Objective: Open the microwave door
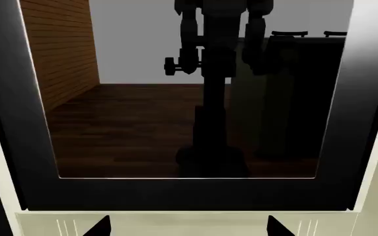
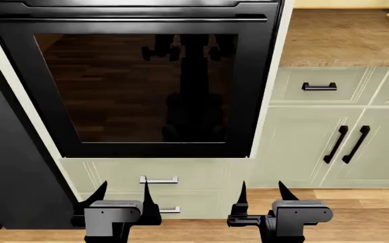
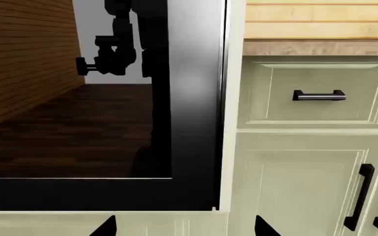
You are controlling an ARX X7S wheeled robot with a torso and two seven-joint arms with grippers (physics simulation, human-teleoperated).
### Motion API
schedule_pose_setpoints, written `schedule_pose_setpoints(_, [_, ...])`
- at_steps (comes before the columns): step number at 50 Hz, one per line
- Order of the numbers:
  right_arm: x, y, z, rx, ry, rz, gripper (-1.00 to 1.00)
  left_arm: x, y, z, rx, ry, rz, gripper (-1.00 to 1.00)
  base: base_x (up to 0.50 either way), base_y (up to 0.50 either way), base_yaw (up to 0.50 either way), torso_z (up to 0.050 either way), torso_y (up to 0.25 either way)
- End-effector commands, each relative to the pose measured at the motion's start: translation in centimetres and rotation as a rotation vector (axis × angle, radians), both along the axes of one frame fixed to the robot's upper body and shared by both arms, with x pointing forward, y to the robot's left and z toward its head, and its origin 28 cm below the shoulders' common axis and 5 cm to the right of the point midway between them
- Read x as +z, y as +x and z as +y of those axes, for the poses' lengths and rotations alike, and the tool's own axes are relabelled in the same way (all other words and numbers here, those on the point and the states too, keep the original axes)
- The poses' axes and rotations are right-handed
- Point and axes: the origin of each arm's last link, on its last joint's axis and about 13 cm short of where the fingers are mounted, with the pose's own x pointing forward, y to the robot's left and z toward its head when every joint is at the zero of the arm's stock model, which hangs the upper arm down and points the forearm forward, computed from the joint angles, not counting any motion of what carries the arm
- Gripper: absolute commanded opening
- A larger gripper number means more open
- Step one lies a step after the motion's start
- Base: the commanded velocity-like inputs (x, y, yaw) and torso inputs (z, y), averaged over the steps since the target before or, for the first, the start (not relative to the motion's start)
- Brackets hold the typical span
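Two chunky grey-and-black grippers, pretty plain

The left gripper (image 2: 122, 195) and right gripper (image 2: 261, 193) each have a boxy grey housing with rounded corners, black underparts, and thin black fingers tapering to sharp points toward 12 o'clock.

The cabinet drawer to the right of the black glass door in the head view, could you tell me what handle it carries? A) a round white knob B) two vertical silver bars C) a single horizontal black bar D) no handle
C: the cabinet drawer under the wooden countertop has one short horizontal black bar handle at its centre.
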Motion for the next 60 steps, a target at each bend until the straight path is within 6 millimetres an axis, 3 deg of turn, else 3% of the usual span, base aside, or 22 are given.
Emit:
schedule_pose_setpoints(1, [0.1,0.0,0.0,-0.001,0.003,-0.001,1.00,0.0,0.0,0.0,-0.001,0.001,0.002,1.00,0.00,0.00,0.00,0.000,0.000])
schedule_pose_setpoints(12, [0.3,-0.1,0.0,-0.003,0.008,-0.006,1.00,-0.1,-0.1,0.0,-0.017,0.018,0.005,1.00,0.00,0.00,0.00,0.000,0.000])
schedule_pose_setpoints(18, [0.5,-0.1,0.0,-0.002,0.009,-0.012,1.00,0.3,-0.1,0.1,-0.016,-0.002,-0.013,1.00,0.00,0.00,0.00,0.048,0.000])
schedule_pose_setpoints(25, [2.0,0.2,0.0,0.000,0.007,-0.055,1.00,2.6,0.6,0.5,-0.016,0.007,-0.084,1.00,0.00,0.00,0.00,0.050,0.000])
schedule_pose_setpoints(31, [6.9,1.0,-0.1,0.008,-0.029,-0.195,1.00,7.8,1.8,0.7,-0.026,0.021,-0.242,1.00,0.00,0.00,0.00,0.050,0.000])
schedule_pose_setpoints(38, [14.4,0.8,-0.2,0.016,-0.073,-0.392,1.00,14.9,2.5,1.2,-0.035,0.018,-0.449,1.00,0.00,0.00,0.00,0.050,0.000])
schedule_pose_setpoints(48, [24.0,-1.3,-0.4,0.003,-0.118,-0.663,1.00,23.6,1.1,1.8,-0.044,0.016,-0.716,1.00,0.00,0.00,0.00,0.050,0.000])
schedule_pose_setpoints(53, [27.5,-2.0,-1.2,-0.040,-0.155,-0.789,1.00,26.4,0.0,2.2,-0.053,-0.021,-0.797,1.00,0.00,0.00,0.00,0.050,0.000])
schedule_pose_setpoints(60, [30.0,-4.7,-0.7,-0.011,-0.141,-0.864,1.00,28.8,-2.4,2.9,-0.054,-0.037,-0.901,1.00,0.00,0.00,0.00,0.050,0.000])
